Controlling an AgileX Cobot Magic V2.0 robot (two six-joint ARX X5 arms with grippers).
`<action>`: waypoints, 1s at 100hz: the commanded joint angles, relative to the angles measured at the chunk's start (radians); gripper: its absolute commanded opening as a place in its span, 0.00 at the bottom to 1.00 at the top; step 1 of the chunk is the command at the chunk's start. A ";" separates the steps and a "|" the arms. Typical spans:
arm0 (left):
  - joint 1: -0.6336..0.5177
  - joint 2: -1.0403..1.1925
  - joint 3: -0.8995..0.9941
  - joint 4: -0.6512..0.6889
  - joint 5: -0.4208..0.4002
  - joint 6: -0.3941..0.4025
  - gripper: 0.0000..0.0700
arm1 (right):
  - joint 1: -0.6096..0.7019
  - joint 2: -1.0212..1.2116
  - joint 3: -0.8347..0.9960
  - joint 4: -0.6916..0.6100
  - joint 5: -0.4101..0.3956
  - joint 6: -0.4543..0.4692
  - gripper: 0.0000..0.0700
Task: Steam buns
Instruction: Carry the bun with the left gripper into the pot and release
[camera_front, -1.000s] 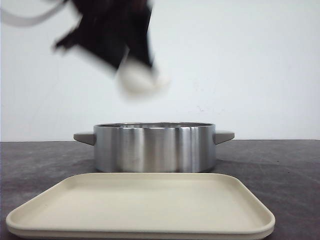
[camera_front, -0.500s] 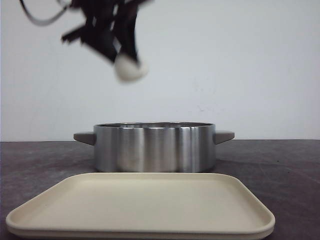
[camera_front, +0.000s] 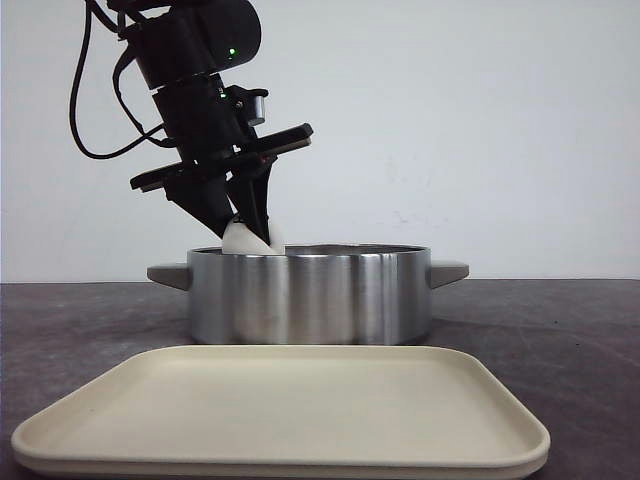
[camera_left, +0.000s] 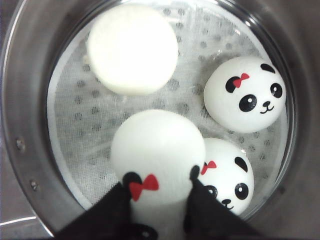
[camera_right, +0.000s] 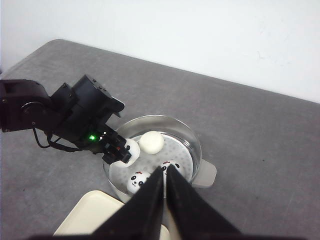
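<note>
Plain white wall behind; dark grey bench (camera_front: 560, 340) in front.

Item 1. Stainless steamer pot (camera_front: 310, 297), two grey side handles, perforated floor lined with white cloth (camera_left: 80, 125). Stands on the bench directly under the left end effector.

Item 2. Cream tray (camera_front: 285, 410), rounded corners, on the bench on the camera side of the pot. No buns on it.

Item 3. Left end effector (camera_front: 245, 225), black, closed onto the held bun (camera_left: 156, 150) at its face end, red bow and black ears showing between the fingers (camera_left: 112, 210). In the front view the bun sits at rim level, partly inside the pot.

Item 4. Three buns resting on the cloth: a bow-faced panda bun (camera_left: 245, 95) beyond and to one side of the end effector; a second panda bun (camera_left: 227, 175) just beside the held one, possibly touching; a plain-side-up bun (camera_left: 132, 47) farther off.

Item 5. Right end effector (camera_right: 164, 200), raised well above pot and tray, fingers nearly together, nothing between them.

Step in hand, by judgement: loading the fourth and last bun. Next move calls for lowering into the free patch of cloth beneath the end effector, keeping off the neighbouring bun, then opening the fingers and lifting straight out.
</note>
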 joint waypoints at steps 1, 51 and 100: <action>-0.003 0.039 0.022 -0.001 -0.013 0.006 0.58 | 0.010 0.008 0.018 0.004 0.003 0.021 0.00; -0.003 0.042 0.091 -0.044 -0.021 0.006 0.92 | 0.010 0.008 0.007 -0.001 0.009 0.028 0.00; -0.043 -0.401 0.163 -0.064 -0.090 0.014 0.42 | 0.027 -0.063 -0.262 0.148 0.121 -0.006 0.01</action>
